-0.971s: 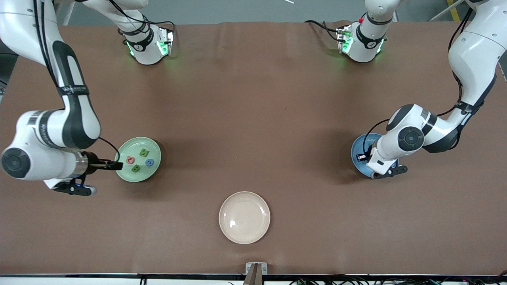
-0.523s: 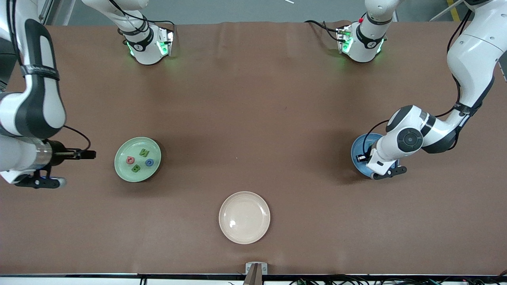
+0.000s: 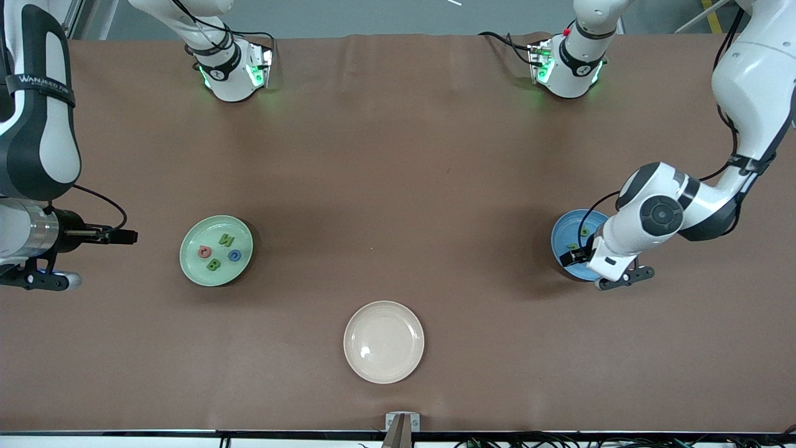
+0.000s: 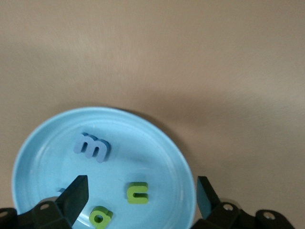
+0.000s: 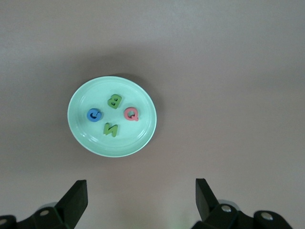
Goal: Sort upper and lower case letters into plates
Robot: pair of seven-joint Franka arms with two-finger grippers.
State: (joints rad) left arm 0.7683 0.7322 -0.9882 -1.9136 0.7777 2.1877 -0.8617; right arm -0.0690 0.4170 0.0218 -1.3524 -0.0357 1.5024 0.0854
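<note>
The mint green plate [image 3: 186, 256] holds the capitals: a green N [image 3: 226, 239], a red letter [image 3: 204, 252], a blue one [image 3: 234, 255] and a green B [image 3: 213, 265]. My right gripper [image 3: 127, 236] hangs open and empty over bare table beside that plate, toward the right arm's end. The right wrist view shows the plate [image 5: 81, 100] ahead of the open right gripper [image 5: 141, 198]. My left gripper [image 4: 141, 195] is open over the blue plate [image 4: 143, 143]. In the plate lie a blue m [image 4: 92, 147] and two green small letters [image 4: 137, 192] [image 4: 99, 217].
A cream-beige plate [image 3: 384, 341] sits with nothing in it near the front edge, midway between the two sorting plates. The left arm's hand covers much of the blue plate [image 3: 561, 231] in the front view. Both arm bases stand at the table's back edge.
My right gripper has drawn back from the mint plate's rim toward the right arm's end of the table. My left gripper has opened and shifted slightly over the blue plate.
</note>
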